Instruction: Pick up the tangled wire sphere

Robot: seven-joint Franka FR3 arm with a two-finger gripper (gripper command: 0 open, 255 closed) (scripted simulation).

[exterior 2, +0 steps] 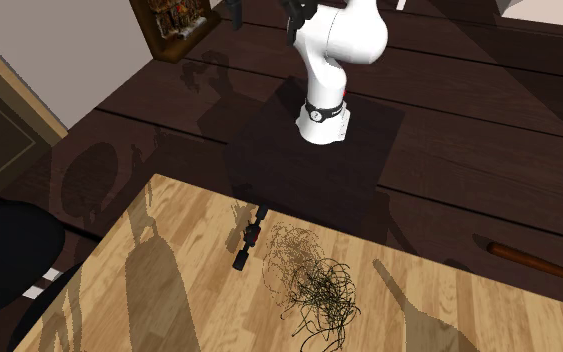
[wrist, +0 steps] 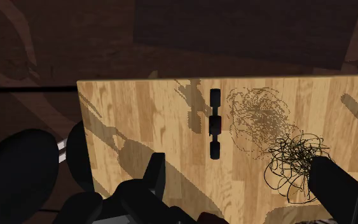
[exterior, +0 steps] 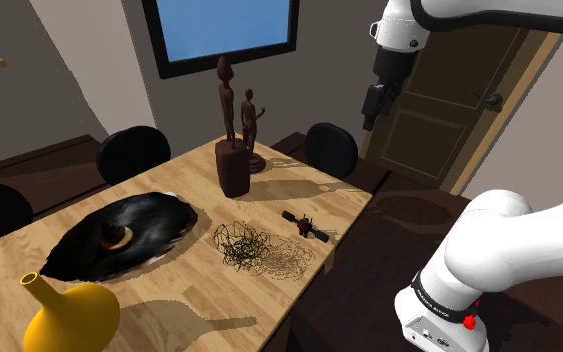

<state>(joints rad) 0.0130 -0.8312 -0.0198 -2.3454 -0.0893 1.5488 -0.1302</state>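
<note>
Gripper (exterior: 371,108) hangs high at upper right, jaws apart and empty; the dark tangled wire sphere (exterior: 241,243) sits well below-left on the pale wooden table (exterior: 309,195).

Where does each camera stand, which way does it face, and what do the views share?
Shoulder view: beside the stand, looking down over the wooden table toward a door; the white arm and, high up, its gripper show.
Second exterior view: high across the table, facing the arm on its stand.
Wrist view: on the gripper, looking down at the table's edge; two black fingers, apart, show.
All three share the tangled wire sphere and a small black object.
</note>
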